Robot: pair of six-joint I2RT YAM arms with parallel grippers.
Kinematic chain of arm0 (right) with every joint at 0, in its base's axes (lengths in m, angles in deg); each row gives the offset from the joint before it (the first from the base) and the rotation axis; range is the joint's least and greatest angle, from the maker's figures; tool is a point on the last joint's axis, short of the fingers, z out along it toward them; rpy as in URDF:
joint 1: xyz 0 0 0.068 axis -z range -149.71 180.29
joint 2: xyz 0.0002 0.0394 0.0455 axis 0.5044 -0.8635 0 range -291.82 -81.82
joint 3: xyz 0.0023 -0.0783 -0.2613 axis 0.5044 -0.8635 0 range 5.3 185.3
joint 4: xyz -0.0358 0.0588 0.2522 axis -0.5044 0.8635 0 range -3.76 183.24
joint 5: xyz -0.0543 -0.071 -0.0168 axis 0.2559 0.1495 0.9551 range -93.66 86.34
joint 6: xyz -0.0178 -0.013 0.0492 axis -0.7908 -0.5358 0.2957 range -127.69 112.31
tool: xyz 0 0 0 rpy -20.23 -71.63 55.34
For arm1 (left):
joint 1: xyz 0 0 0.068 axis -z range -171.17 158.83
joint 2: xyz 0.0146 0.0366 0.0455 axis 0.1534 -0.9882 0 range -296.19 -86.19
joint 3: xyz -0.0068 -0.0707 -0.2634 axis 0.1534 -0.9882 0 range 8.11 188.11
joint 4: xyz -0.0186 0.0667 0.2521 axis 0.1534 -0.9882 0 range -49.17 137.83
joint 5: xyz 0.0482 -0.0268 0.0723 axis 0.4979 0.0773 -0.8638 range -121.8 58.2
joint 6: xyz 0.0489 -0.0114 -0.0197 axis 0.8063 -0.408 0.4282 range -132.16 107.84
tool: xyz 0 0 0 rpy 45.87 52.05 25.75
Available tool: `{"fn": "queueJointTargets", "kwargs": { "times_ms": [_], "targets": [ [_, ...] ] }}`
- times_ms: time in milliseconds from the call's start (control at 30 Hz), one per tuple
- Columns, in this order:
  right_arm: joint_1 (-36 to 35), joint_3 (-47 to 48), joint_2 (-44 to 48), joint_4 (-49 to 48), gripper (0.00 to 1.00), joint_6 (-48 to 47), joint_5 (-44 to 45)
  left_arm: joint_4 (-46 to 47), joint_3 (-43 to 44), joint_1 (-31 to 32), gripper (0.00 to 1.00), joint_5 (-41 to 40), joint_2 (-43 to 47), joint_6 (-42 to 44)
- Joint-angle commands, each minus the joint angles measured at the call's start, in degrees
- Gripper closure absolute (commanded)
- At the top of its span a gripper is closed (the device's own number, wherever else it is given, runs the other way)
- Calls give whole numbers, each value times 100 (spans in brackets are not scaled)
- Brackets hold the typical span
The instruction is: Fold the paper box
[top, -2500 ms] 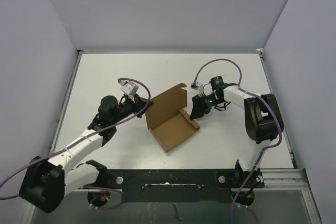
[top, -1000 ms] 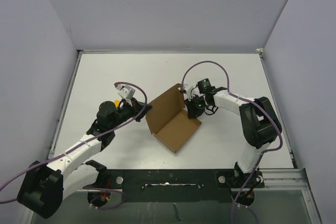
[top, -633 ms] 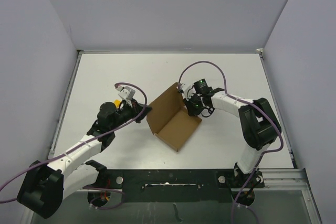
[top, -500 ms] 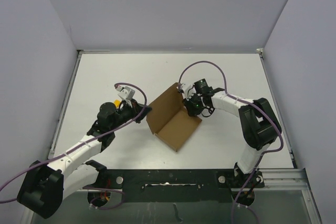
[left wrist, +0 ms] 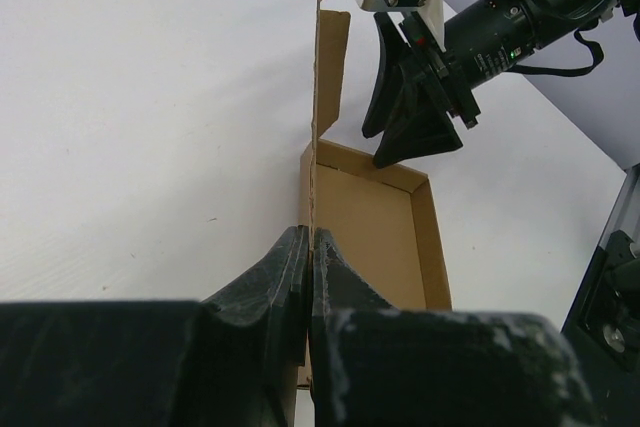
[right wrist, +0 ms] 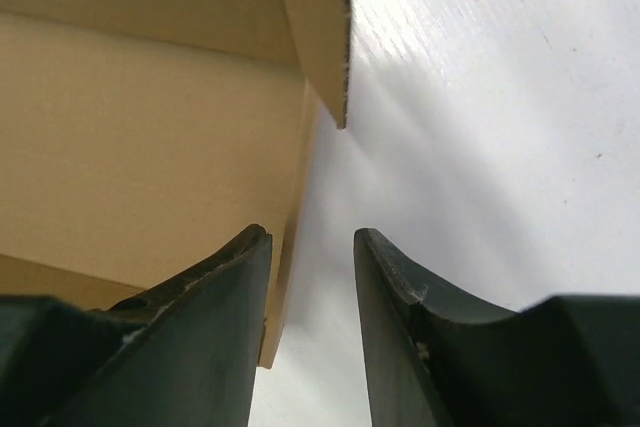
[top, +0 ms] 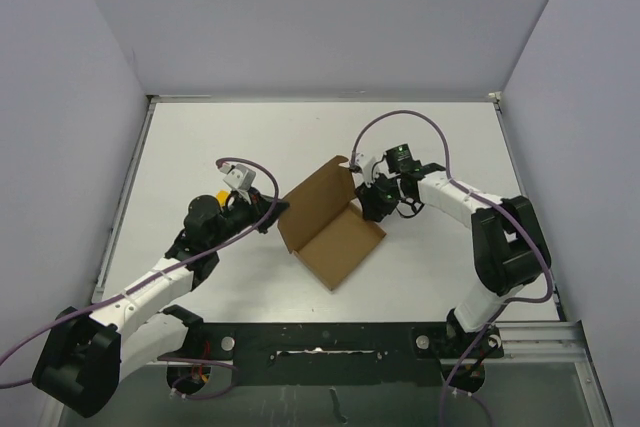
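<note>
The paper box (top: 330,227) is a brown cardboard tray on the white table with its lid flap raised upright on the left side. My left gripper (top: 277,209) is shut on the lid's near edge (left wrist: 312,232) and holds it standing. My right gripper (top: 368,209) is open at the box's far right corner. In the right wrist view its fingers (right wrist: 225,277) stand apart just above the tray's side wall (right wrist: 295,197), one over the cardboard and one over the table. In the left wrist view the right gripper (left wrist: 405,122) hangs over the tray's far end.
White table (top: 220,137) walled by grey panels on three sides. A black rail (top: 320,342) with the arm bases runs along the near edge. Purple cables loop above both wrists.
My right gripper pressed in against the raised lid near the box's far corner, then drew back a little to the right. The lid now stands steeper. My left gripper keeps its hold.
</note>
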Motion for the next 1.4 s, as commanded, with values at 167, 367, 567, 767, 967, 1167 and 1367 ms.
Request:
{"fn": "queueJointTargets", "kwargs": {
  "times_ms": [167, 367, 567, 767, 967, 1167, 1367],
  "targets": [
    [-118, 75, 5, 67, 60, -272, 82, 357, 134, -4, 100, -216, 114, -121],
    [-185, 113, -241, 74, 66, -320, 416, 348, 129, -4, 100, -311, 91, -131],
    [-213, 137, -380, 29, 86, -296, 751, 430, 123, 4, 100, -305, 0, -172],
    [-246, 127, -269, -31, 100, -161, 759, 462, 157, 21, 100, -303, -72, -145],
    [22, 171, 100, 197, 53, -382, -101, 465, 363, 13, 100, -324, -337, 81],
    [460, 186, 708, 421, 31, -734, -454, 390, 803, -45, 100, -65, -901, 368],
    [974, 86, 1474, 438, 28, -764, -1078, 238, 1640, -126, 100, 526, -1943, 506]
  ]
}}
